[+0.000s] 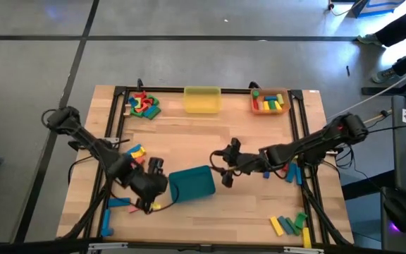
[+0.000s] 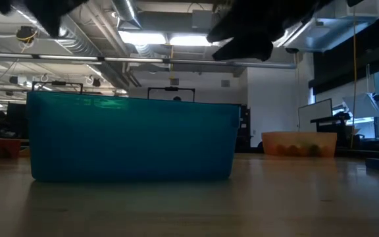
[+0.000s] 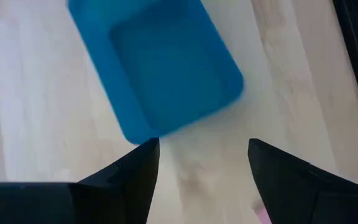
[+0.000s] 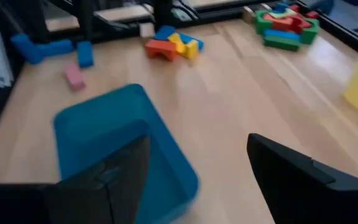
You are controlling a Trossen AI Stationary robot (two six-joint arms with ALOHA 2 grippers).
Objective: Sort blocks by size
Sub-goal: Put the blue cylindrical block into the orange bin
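Observation:
A teal tray (image 1: 192,183) stands empty at the table's middle, toward the near edge; it also shows in the low view (image 2: 133,138). My left gripper (image 1: 165,185) hovers at the tray's left end, open and empty, with the tray (image 3: 160,68) ahead of its fingers (image 3: 135,171). My right gripper (image 1: 225,178) hovers at the tray's right end, open and empty, both fingers just right of the tray. Blocks lie loose: a pile at the far left (image 1: 143,104), a few left of centre (image 1: 136,152), some under the right arm (image 1: 291,173), and bars at the near right (image 1: 291,226).
A yellow tray (image 1: 202,99) and an orange tray (image 1: 270,102) holding blocks stand at the far edge. Blue bars (image 1: 108,222) lie at the near left, with small pink and yellow pieces (image 1: 154,206) beside my left gripper. A black frame (image 1: 298,134) edges the table.

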